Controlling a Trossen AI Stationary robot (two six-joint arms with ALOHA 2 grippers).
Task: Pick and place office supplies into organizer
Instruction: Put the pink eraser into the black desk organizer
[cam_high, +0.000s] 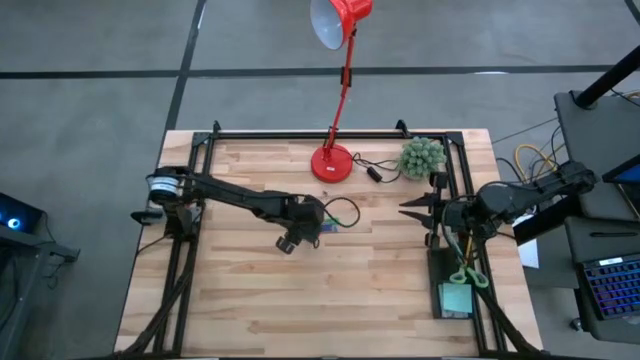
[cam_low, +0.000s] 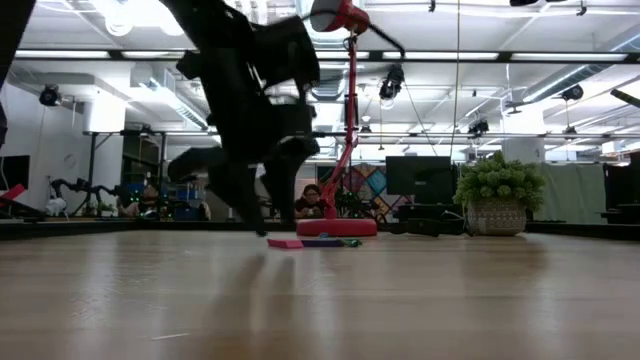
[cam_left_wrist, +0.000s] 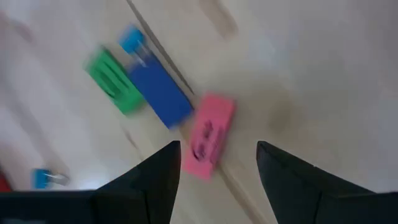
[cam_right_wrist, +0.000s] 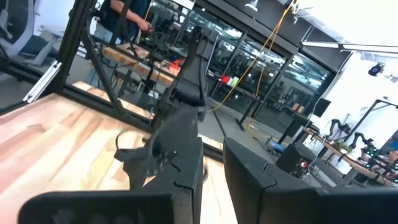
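The left claw (cam_left_wrist: 214, 165) hangs spread and empty over a pink eraser (cam_left_wrist: 209, 135) at the centre of the frame, fingers either side of it, apparently lining up a pick (a blue piece (cam_left_wrist: 158, 96) and green piece (cam_left_wrist: 114, 82) lie just beside). The right claw (cam_high: 418, 208) waits at centre right, nearly closed, above the organizer (cam_high: 438, 270) at lower right, which holds scissors (cam_high: 466, 272) and a sticky-note pad (cam_high: 458, 298).

Grey concrete floor (cam_high: 90, 40) around wooden table (cam_high: 250, 290), strip ceiling lights (cam_low: 540, 55), glass partitions (cam_right_wrist: 261, 68), workbenches behind.
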